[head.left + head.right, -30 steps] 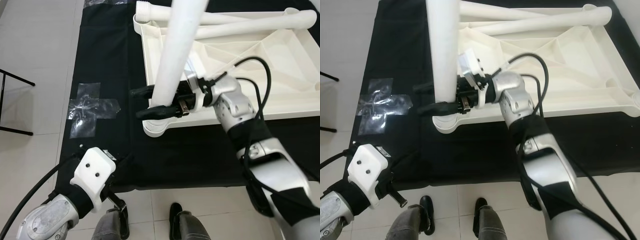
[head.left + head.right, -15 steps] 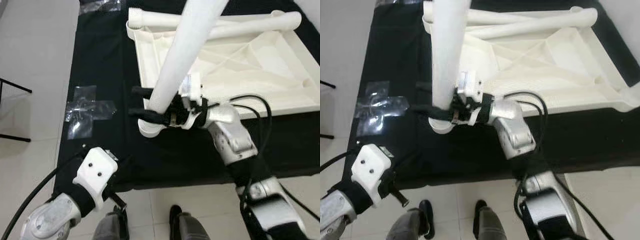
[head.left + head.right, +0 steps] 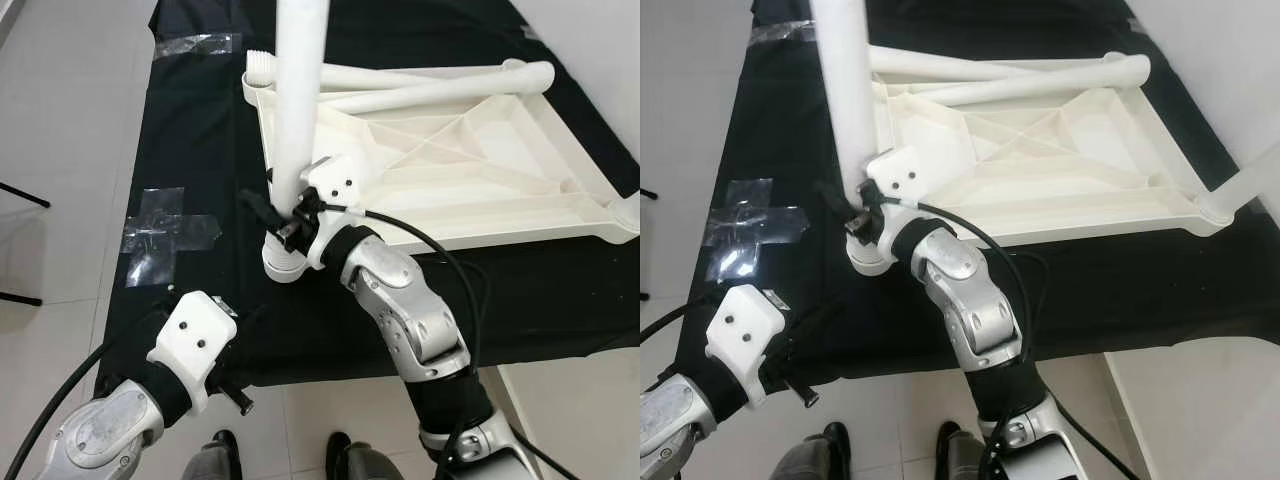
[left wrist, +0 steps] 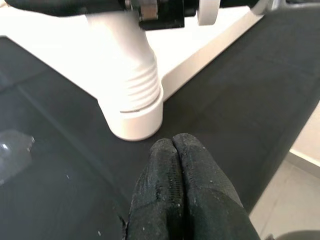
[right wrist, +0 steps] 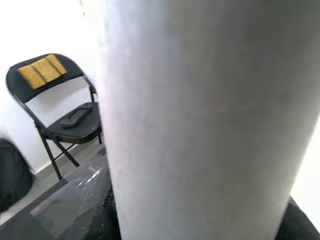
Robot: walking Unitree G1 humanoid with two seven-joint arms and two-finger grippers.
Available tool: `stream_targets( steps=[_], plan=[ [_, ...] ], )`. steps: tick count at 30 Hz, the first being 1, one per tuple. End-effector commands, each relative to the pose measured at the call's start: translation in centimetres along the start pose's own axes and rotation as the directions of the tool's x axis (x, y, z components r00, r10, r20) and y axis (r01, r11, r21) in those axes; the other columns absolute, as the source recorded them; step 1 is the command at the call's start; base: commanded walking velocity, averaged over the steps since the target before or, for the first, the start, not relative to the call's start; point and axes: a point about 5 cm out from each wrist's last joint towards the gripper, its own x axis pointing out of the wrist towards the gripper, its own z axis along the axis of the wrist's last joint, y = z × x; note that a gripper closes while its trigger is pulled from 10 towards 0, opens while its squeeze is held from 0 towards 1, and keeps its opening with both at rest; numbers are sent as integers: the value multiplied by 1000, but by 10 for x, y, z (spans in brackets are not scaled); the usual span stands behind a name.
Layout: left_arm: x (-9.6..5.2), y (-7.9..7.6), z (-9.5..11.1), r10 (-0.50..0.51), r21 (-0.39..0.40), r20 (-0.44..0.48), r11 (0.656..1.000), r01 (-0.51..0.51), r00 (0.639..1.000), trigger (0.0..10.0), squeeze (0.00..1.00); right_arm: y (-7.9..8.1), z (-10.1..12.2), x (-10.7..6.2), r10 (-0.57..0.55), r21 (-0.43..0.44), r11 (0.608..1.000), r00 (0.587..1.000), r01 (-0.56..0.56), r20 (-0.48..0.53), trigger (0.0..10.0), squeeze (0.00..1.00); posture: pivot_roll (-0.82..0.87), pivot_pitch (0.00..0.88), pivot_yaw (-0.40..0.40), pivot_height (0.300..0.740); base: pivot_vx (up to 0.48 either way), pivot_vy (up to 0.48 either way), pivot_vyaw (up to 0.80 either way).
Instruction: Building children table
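White tabletop [image 3: 470,170] lies upside down on a black cloth [image 3: 200,120] on a table, ribbed underside up. Two loose legs [image 3: 430,85] rest across its far edge.

Right hand [image 3: 280,215] is clamped round an upright white leg [image 3: 298,110] just above the near-left corner socket [image 3: 283,266]. One finger tip pokes out on the leg's left; the other finger is hidden behind the leg and the wrist housing. Leg's threaded end sits in or on the socket; depth can't be told. Leg's top is cut off by the frame. Right wrist view is mostly blurred leg [image 5: 210,120], with a black folding chair [image 5: 60,105] behind.

Left hand [image 4: 172,142] is down at cloth level near the socket's near side, fingers [image 4: 162,175] pressed together, holding nothing. Contact with the cloth can't be judged.

Clear tape patches [image 3: 165,232] on the cloth, left of the socket.
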Motion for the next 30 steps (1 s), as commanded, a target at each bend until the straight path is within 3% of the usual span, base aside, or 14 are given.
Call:
stream_targets(
  steps=[1, 5, 9, 10, 16, 17, 18, 22, 23, 28, 29, 30],
  plan=[
    [1, -1, -4, -5, -2, -13, 1000, 5, 1000, 10000, 0, -15, -61, -12, -152, 69, 981, 940, 181, -304, 10000, 0, 162, 333, -104, 740, 0, 0, 0],
    [2, 1, -3, 1, 8, -5, 1000, -1, 1000, 10000, 0, -11, -56, -14, -197, 122, 965, 950, 231, -243, 10000, 0, 165, 326, -101, 740, 0, 0, 0],
    [3, 9, 0, 22, 23, 8, 999, -22, 1000, 10000, 0, -8, -52, -14, -182, 140, 968, 969, 206, -166, 10000, 0, 165, 317, -97, 740, 0, 0, 0],
    [5, 15, 3, 40, 38, 21, 998, -40, 999, 10000, 0, -7, -46, -13, -150, 172, 972, 985, 162, -80, 10000, 0, 167, 305, -92, 740, 0, 0, 0],
    [8, 26, 13, 69, 55, 62, 996, -72, 996, 10000, 0, -8, -27, -13, -83, 203, 977, 995, 69, 59, 10000, 0, 167, 284, -84, 740, 0, 0, 0],
    [12, 38, 28, 91, 52, 126, 994, -98, 988, 10000, 0, -11, -8, -13, -15, 198, 980, 987, -17, 159, 10000, 0, 169, 272, -82, 740, 0, 0, 0],
    [12, 38, 28, 91, 52, 126, 994, -98, 988, 10000, 0, -11, -8, -13, -15, 198, 980, 987, -17, 159, 10000, 0, 169, 272, -82, 740, 0, 0, 0],
    [18, 60, 61, 116, 7, 273, 993, -122, 955, 10000, 0, -18, 18, -10, 39, 115, 991, 961, -73, 272, 10000, 0, 167, 243, -73, 740, 0, 0, 0],
    [22, 67, 79, 105, -37, 357, 994, -99, 928, 10000, 0, -26, 27, -7, 25, 91, 994, 953, -54, 302, 10000, 0, 172, 231, -74, 740, 0, 0, 0],
    [28, 73, 92, 81, -80, 429, 995, -52, 900, 10000, 0, -33, 33, -2, -7, 52, 999, 947, -11, 320, 10000, 0, 168, 216, -68, 740, 0, 0, 0],
    [36, 76, 104, 49, -110, 481, 994, 5, 875, 10000, 0, -32, 41, 2, 13, -43, 999, 941, 2, 337, 10000, 0, 167, 199, -61, 740, 0, 0, 0],
    [36, 76, 104, 49, -110, 481, 994, 5, 875, 10000, 0, -32, 41, 2, 13, -43, 999, 941, 2, 337, 10000, 0, 167, 199, -61, 740, 0, 0, 0]
  ],
)
